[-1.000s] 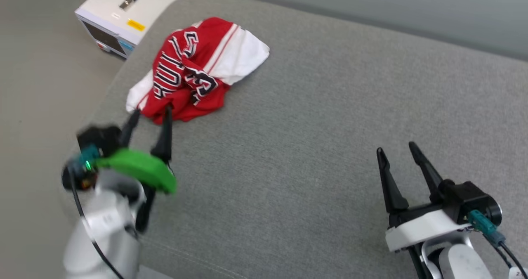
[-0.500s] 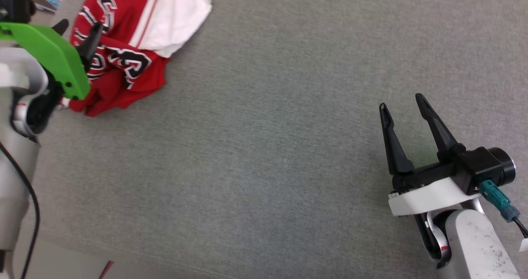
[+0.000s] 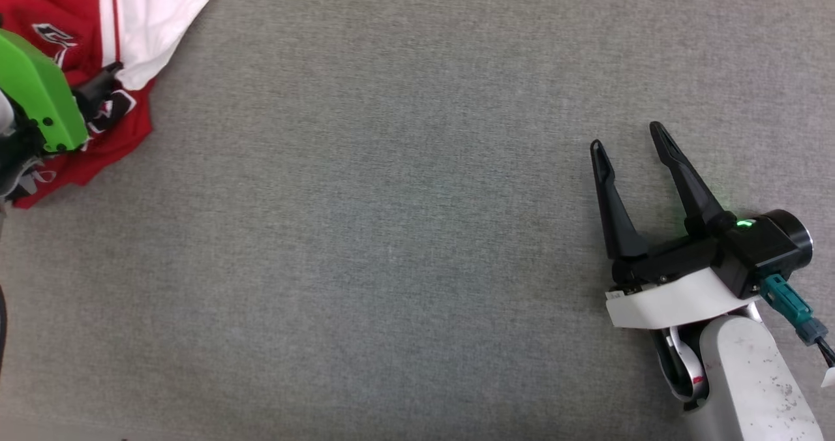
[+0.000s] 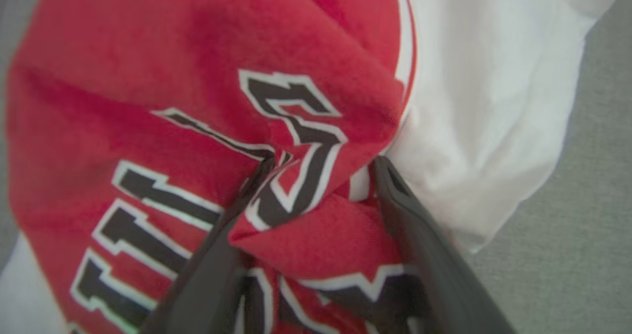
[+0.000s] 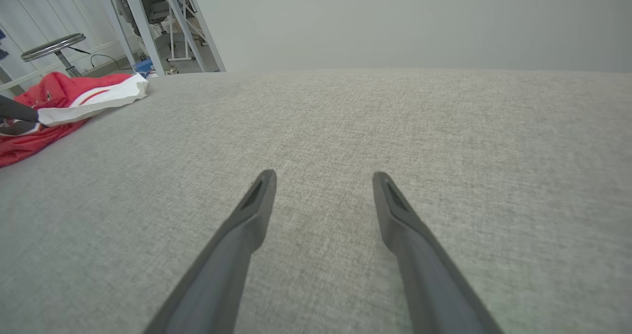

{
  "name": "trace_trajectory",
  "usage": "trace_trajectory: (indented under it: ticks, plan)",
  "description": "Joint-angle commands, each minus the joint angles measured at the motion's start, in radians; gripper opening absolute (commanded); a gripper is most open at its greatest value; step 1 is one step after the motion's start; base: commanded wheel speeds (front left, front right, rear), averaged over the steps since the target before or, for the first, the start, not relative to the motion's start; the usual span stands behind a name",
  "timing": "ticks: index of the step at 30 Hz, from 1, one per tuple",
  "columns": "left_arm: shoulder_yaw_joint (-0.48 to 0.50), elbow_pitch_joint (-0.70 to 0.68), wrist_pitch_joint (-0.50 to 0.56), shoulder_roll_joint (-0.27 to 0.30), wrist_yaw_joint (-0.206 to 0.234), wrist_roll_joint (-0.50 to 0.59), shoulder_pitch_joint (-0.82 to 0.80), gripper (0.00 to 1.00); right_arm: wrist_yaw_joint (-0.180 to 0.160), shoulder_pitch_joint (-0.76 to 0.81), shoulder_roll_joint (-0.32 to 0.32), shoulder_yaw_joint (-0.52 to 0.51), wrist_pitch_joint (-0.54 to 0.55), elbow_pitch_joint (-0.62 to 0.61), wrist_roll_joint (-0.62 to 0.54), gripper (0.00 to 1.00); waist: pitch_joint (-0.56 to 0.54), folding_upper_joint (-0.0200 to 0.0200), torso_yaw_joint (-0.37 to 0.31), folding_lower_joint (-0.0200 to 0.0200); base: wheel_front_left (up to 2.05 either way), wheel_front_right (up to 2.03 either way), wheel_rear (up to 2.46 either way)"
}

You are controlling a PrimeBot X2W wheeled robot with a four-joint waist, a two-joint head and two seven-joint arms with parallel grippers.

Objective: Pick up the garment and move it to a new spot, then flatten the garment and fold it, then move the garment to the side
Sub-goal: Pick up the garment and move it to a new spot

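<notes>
**foldfan:** Which step is being worked here? Can it be told?

**gripnerd:** Pick-up, it'd be judged. In the left wrist view the left gripper (image 4: 321, 170) is seen with its jaws spread apart. A raised red fold of the shirt (image 4: 148, 77) is sat between them, right by the black number print. Nothing's clamped yet, and the shirt is lying bunched on the cushion.

**foldfan:** And what's called for next?

**gripnerd:** Probably the jaws need to be shut on that fold, then the shirt lifted clear. Several layers are bunched there, so more than one might get caught. That's fine for a carry, but the flattening would have to be sorted afterwards. The right gripper (image 3: 625, 136) is parked at the lower right of the head view, jaws apart too, nothing held.

**foldfan:** Room to put it down?

**gripnerd:** Loads. The grey cushion (image 3: 404, 245) is bare across the middle and right of the head view. The shirt is crammed into the upper left corner, cut off by the frame. In the right wrist view it's seen at far left, close to the cushion's far edge, with a stool (image 5: 52, 46) and metal legs (image 5: 134, 27) behind. So a carry toward that corner is best avoided; the middle would be the safe call. A plain wall (image 5: 419, 18) is seen beyond the far edge.
</notes>
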Motion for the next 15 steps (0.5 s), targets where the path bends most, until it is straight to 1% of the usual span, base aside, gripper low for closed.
trace_trajectory:
  ticks: [1,2,3,6,12,15]
  plan:
    - [-0.021,0.020,0.020,-0.003,-0.003,-0.013,0.001,1.00,-0.001,-0.010,-0.004,-0.004,-0.002,0.001,0.001,1.00,0.023,-0.0001,-0.026,-0.0001,0.00,0.00,0.00]
    - [-0.027,0.025,0.023,-0.003,-0.003,-0.019,0.004,0.40,-0.001,-0.009,-0.004,-0.005,-0.002,0.001,-0.001,1.00,0.023,-0.0001,-0.027,-0.0001,0.00,0.00,0.00]
    - [-0.032,0.028,0.019,-0.005,-0.003,-0.027,0.007,0.00,-0.001,-0.006,-0.004,-0.007,-0.002,0.000,-0.002,1.00,0.021,-0.0001,-0.027,-0.0001,0.00,0.00,0.00]
    - [-0.040,0.024,-0.027,-0.009,-0.003,-0.041,0.011,0.00,-0.001,-0.002,-0.006,-0.016,-0.002,0.004,-0.004,1.00,0.007,-0.0001,-0.023,-0.0001,0.00,0.00,0.00]
    - [-0.058,-0.006,-0.196,0.007,-0.003,-0.024,0.023,0.00,-0.001,0.005,-0.002,-0.023,-0.002,0.023,0.000,1.00,-0.064,-0.0001,-0.007,-0.0001,0.00,0.00,0.00]
    - [-0.037,-0.002,-0.294,0.001,-0.002,-0.019,0.023,0.00,-0.001,0.017,0.005,-0.031,-0.002,0.041,0.013,1.00,-0.112,-0.0001,0.003,-0.0001,0.00,0.00,0.00]
